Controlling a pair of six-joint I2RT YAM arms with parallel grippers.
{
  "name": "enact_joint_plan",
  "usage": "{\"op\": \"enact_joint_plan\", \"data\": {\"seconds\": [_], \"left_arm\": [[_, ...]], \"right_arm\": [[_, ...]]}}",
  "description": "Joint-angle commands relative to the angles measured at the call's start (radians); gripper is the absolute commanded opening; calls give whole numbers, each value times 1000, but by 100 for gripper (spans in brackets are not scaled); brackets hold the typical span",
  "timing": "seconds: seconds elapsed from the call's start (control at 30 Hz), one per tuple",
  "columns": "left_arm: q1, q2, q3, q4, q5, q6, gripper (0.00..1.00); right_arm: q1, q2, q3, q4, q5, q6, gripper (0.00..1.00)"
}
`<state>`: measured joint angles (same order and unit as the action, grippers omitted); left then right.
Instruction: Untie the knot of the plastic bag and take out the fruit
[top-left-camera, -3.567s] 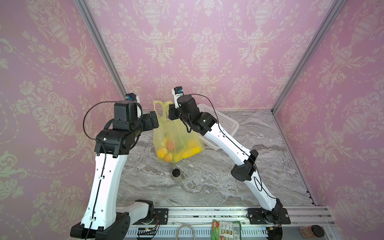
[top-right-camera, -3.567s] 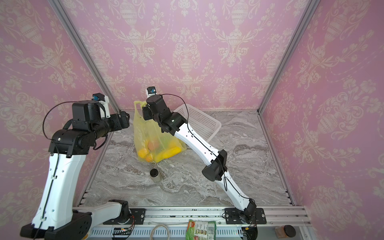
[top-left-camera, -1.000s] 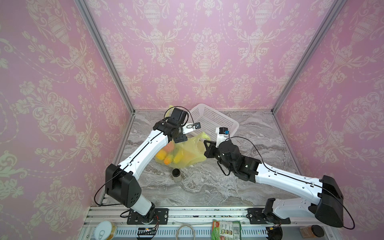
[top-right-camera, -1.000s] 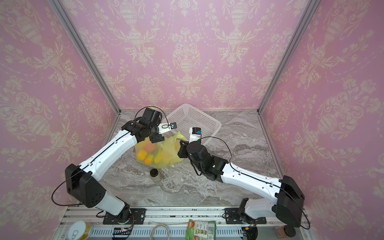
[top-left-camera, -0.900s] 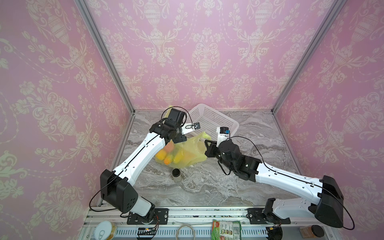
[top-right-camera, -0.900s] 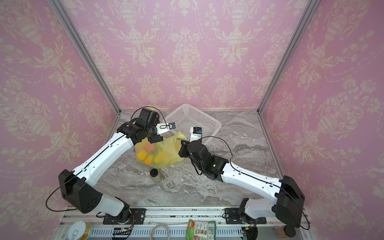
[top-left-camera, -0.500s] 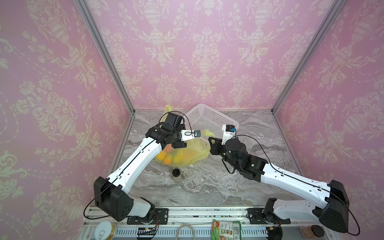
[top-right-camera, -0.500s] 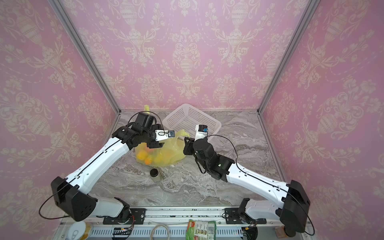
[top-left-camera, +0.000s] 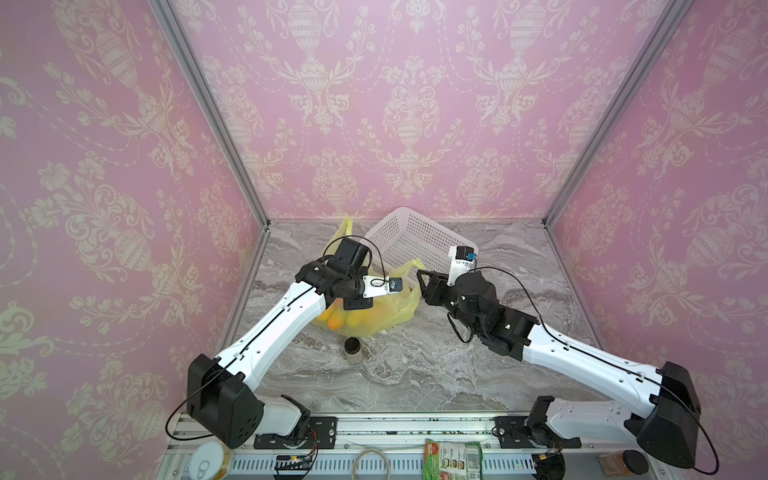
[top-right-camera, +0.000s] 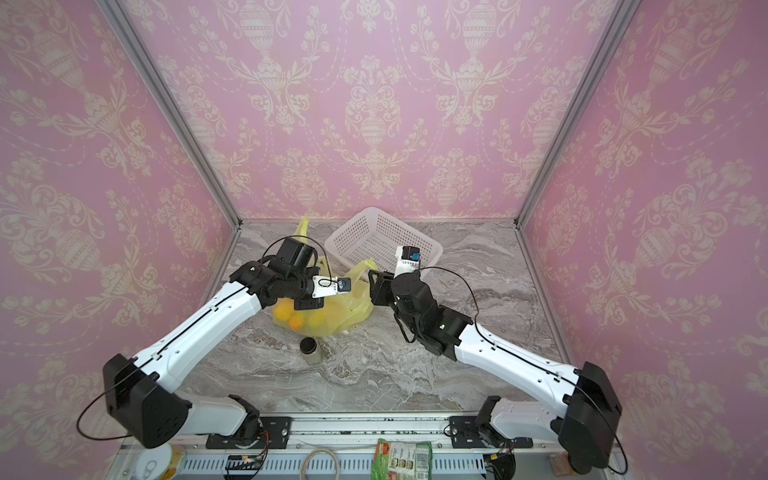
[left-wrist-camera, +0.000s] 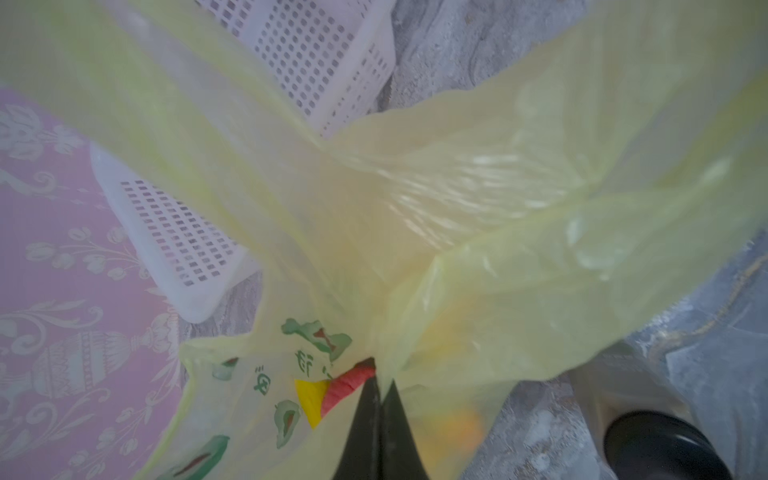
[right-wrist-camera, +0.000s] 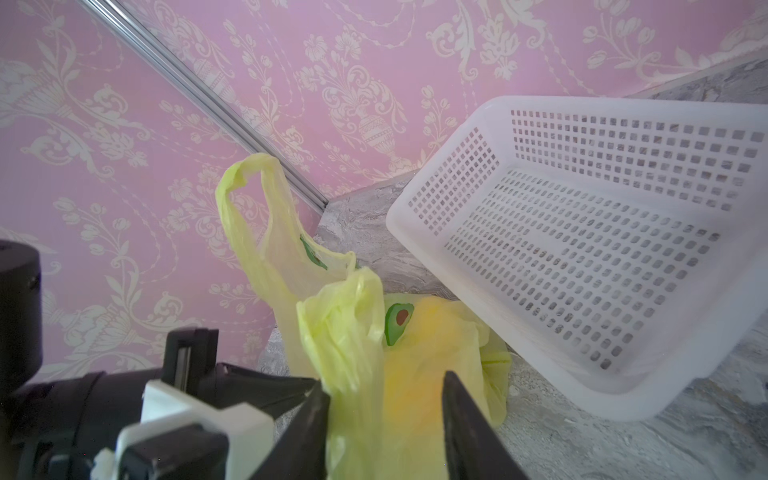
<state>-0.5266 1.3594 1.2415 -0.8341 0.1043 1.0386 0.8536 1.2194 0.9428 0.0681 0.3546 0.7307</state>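
Observation:
The plastic bag (top-left-camera: 384, 309) lies slumped on the marble, thin yellow-green with avocado prints. Yellow and orange fruit (top-left-camera: 338, 322) show through its left side. No knot is in view; one handle loop (right-wrist-camera: 249, 187) stands up at the back and another handle (right-wrist-camera: 345, 324) hangs loose in front. My left gripper (left-wrist-camera: 379, 374) is shut on a fold of the bag's plastic near its mouth. My right gripper (right-wrist-camera: 386, 395) is open at the bag's right edge, its jaws on either side of the front handle without pinching it.
A white perforated basket (top-left-camera: 419, 241) sits tilted behind the bag, its near rim against the plastic. A small black-lidded jar (top-left-camera: 352, 347) stands just in front of the bag. A green snack packet (top-left-camera: 452, 459) and a can (top-left-camera: 208, 461) lie on the front rail.
My left gripper came down onto the bag and shut on its plastic. My right gripper opened, let go of the bag's edge and moved well to the right and toward the front. The bag sagged flatter.

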Motion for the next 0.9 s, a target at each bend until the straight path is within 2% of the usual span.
{"op": "enact_joint_plan", "data": {"seconds": [0.0, 0.1, 0.17, 0.27, 0.33, 0.43, 0.57, 0.7, 0.73, 0.77, 0.8, 0.83, 0.87], "left_arm": [[-74, -15, -46, -63, -89, -82, 0], [-124, -15, -53, -81, -128, -182, 0], [-169, -36, -100, -34, -190, -225, 0], [-216, -68, -180, 24, -261, -228, 0], [-221, -66, -171, 7, -301, -244, 0], [-221, -90, -168, -18, -289, -260, 0], [-222, -144, -197, 19, -288, -251, 0], [-223, -181, -191, 4, -275, -252, 0], [-222, -194, -195, 6, -275, -251, 0], [-222, -204, -194, 4, -271, -252, 0], [-222, -213, -187, -6, -255, -258, 0], [-222, -226, -174, -23, -225, -266, 0], [-222, -246, -162, -39, -189, -272, 5]], "right_arm": [[-11, -18, 12, -29, -13, -62, 74], [-15, -13, 82, -104, -55, -126, 89], [-15, 4, 133, -161, -96, -170, 91], [-15, 47, 193, -244, -142, -191, 92], [-14, 69, 206, -271, -149, -193, 92], [-14, 94, 202, -267, -160, -188, 91], [-9, 139, 212, -258, -212, -175, 85], [9, 181, 223, -271, -223, -174, 84], [10, 190, 223, -271, -223, -173, 81], [10, 198, 223, -275, -222, -172, 72], [10, 203, 223, -276, -219, -173, 59], [10, 209, 241, -280, -209, -175, 38], [9, 213, 263, -284, -194, -176, 19]]}}
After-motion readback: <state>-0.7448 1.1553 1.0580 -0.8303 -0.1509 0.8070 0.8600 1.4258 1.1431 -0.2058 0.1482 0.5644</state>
